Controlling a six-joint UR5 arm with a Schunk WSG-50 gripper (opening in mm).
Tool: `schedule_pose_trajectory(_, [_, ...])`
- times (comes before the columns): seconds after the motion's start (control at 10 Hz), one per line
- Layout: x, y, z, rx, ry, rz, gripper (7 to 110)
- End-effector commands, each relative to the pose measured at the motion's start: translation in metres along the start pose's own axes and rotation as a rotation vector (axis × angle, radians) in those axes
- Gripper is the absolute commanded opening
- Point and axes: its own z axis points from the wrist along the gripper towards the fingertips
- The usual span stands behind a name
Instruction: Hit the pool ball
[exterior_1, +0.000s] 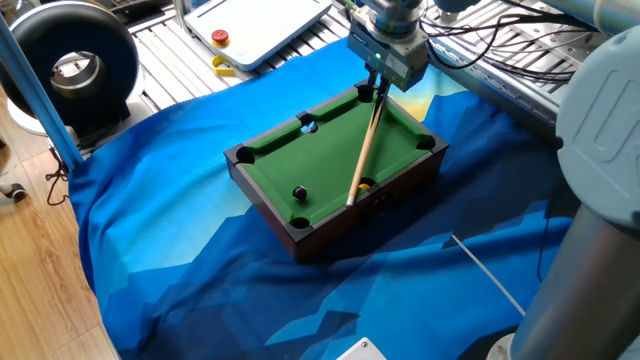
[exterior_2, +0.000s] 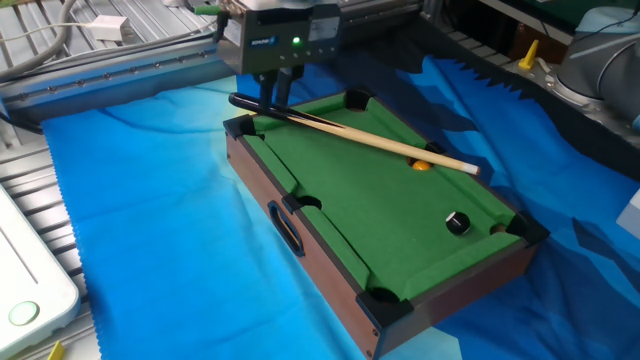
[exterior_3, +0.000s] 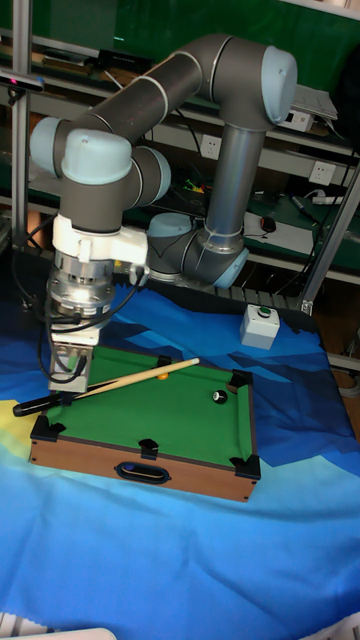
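The miniature green-felt pool table (exterior_1: 262, 195) (exterior_2: 320, 262) (exterior_3: 195, 470) sits on a blue cloth. The pool ball (exterior_1: 299, 192) (exterior_2: 457, 222) (exterior_3: 218, 397), tiny and black, lies on the felt near a corner pocket. A wooden cue (exterior_1: 362, 150) (exterior_2: 380, 140) (exterior_3: 130, 380) lies diagonally across the table, and an orange ball (exterior_1: 365, 186) (exterior_2: 422, 165) rests by its light tip. My gripper (exterior_1: 377, 90) (exterior_2: 276, 100) (exterior_3: 68, 388) hangs open over the cue's dark butt end, a finger on either side of it, far from the pool ball.
The orange ball (exterior_1: 308, 127) sits by a side pocket. Off the cloth are a white device with a red button (exterior_1: 220, 38) and a black round unit (exterior_1: 75, 65). A thin white tie end sticks out from my arm above the cloth. A white box (exterior_3: 258, 325) stands behind the table.
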Motion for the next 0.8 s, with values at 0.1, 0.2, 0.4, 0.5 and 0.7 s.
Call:
schedule_pose_trajectory(0.1, [0.000,-0.009,-0.005,0.039,-0.009,-0.198,66])
schedule_pose_trajectory(0.2, [0.001,-0.013,-0.006,0.052,-0.007,-0.290,66])
schedule_pose_trajectory(0.4, [0.000,-0.008,-0.005,0.049,-0.025,-0.316,66])
schedule_pose_trajectory(0.5, [-0.001,-0.007,-0.003,0.057,-0.040,-0.320,66])
schedule_pose_trajectory(0.7, [0.000,-0.002,0.007,0.067,-0.066,-0.301,66])
